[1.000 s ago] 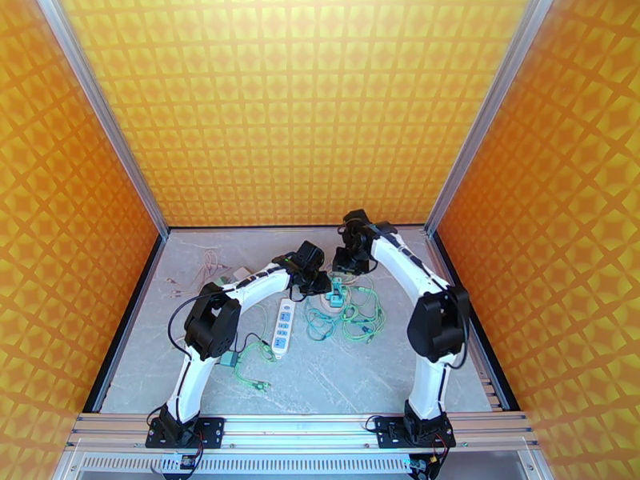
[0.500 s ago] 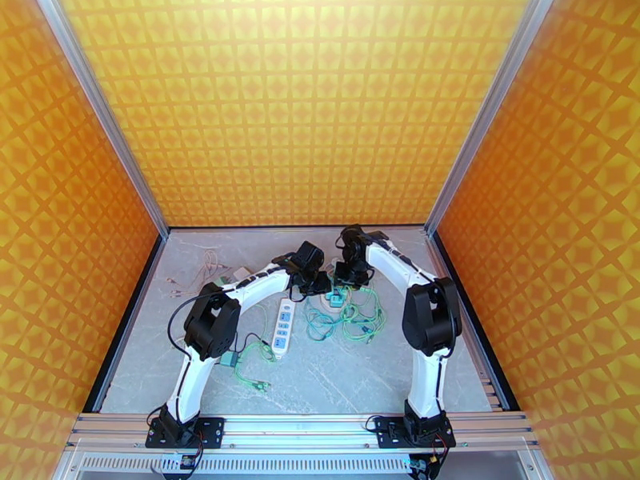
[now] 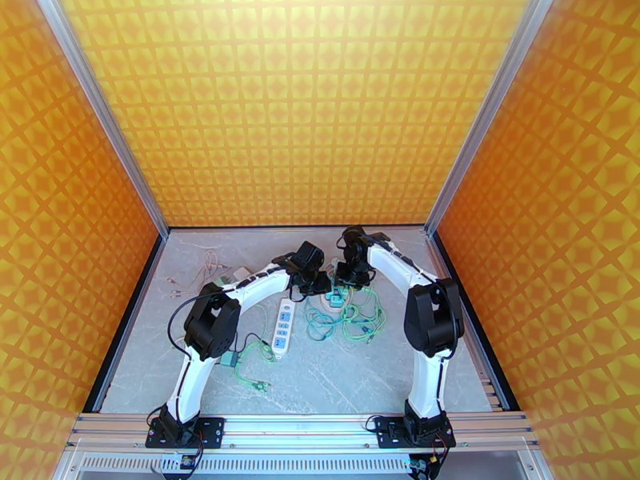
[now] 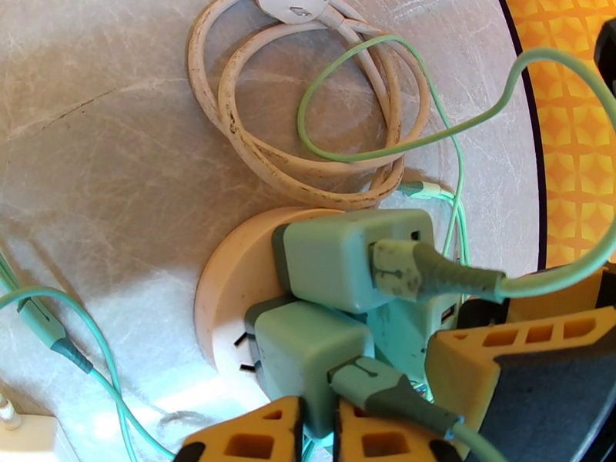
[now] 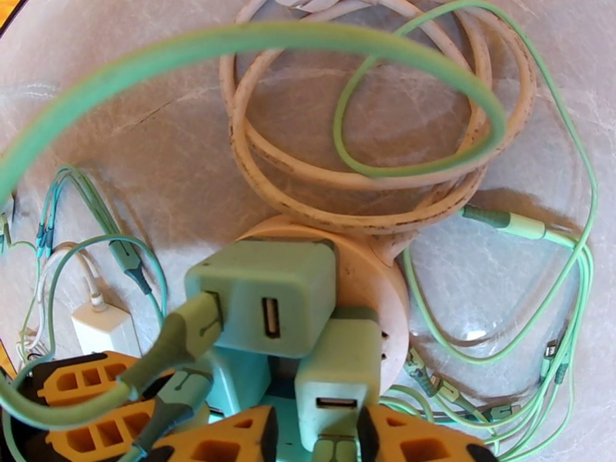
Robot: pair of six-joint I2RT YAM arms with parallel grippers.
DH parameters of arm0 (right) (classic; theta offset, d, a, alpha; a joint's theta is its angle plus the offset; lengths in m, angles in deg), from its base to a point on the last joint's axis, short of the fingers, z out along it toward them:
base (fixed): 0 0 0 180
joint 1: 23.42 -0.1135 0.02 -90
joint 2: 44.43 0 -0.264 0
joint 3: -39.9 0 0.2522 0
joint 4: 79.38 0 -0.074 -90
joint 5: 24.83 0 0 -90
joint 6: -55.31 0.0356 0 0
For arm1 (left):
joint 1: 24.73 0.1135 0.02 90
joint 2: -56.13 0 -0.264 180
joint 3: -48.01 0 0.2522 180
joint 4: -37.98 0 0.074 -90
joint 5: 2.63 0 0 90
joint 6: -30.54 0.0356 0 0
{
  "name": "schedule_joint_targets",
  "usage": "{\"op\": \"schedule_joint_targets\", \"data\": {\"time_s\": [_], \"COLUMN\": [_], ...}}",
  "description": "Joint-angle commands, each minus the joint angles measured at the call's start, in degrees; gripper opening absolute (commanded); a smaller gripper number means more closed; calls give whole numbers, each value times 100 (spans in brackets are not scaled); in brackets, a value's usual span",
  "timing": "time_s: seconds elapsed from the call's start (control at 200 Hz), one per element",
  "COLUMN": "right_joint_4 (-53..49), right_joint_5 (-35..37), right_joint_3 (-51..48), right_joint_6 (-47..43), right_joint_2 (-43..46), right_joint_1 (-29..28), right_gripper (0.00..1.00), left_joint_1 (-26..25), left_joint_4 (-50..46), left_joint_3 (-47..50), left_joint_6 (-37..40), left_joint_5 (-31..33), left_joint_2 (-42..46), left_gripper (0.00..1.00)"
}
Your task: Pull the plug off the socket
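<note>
So, the round socket hub [image 4: 223,279] was found sitting mid-table on the marble table [image 4: 108,148], crowded with teal chargers [image 4: 346,259], and a grubby white cord [image 4: 231,125] was coiled just behind it. The left gripper [image 4: 316,429] was partly closed. A lower plug [image 4: 308,348] looked to be pinched between its orange fingers [image 4: 239,440], with that plug's lead draped over one of them. The right gripper [image 5: 316,436] was set astride a neighbouring plug [image 5: 339,371], the one with the empty USB port, one finger on each side. Whether that plug was actually squeezed or only bracketed couldn't be told.

Judged from that, the grab-and-brace stage had been reached. Every charger looked fully seated and nothing had been unseated yet.

For a clean pull, the plug was best drawn straight out along its prongs, with no twisting. The chargers were packed shoulder to shoulder, so a sideways yank would likely have been blocked by the neighbours. The hub looked light and loose, so it needed to be pinned by one arm while the other pulled. Otherwise the whole cluster would probably have been dragged along. The grip was better kept on the plug body than on the green cable [image 4: 431,275]. The loose loops near the fingers were worth watching for snags.
</note>
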Motion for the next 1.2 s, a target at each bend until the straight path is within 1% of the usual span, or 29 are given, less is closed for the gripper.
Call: {"op": "schedule_joint_targets", "data": {"time_s": [0.0,0.13,0.245,0.405,0.59,0.73,0.835,1.08,1.196], "right_joint_4": [-369,-466,-469,-370,-502,-486,-530,-832,-914], "right_joint_5": [-291,-327,-296,-33,414,421,363,716,786], "right_joint_3": [237,440,285,-134,-175,-173,-86,561,731], "right_joint_6": [-129,-143,-180,-231,-288,-268,-249,-268,-285], "right_joint_2": [-436,-414,-451,-482,-600,-594,-564,-206,-223], "right_joint_1": [-36,-45,-36,-36,-37,-41,-36,-37,-36], "right_gripper": [38,39,39,40,41,42,43,45,45], "left_joint_1": [-231,-236,-235,-237,-231,-229,-231,-231,-237], "left_joint_4": [-1216,-1209,-1208,-1228,-1208,-1176,-1173,-1145,-1145], "left_joint_3": [553,535,527,527,578,592,596,575,551], "left_joint_6": [32,19,5,10,4,-7,-16,-17,-9], "left_joint_5": [363,363,370,363,366,363,363,363,363], "left_joint_2": [-891,-904,-904,-891,-854,-847,-847,-882,-914], "left_gripper": [16,16,16,16,16,16,16,16,16]}}
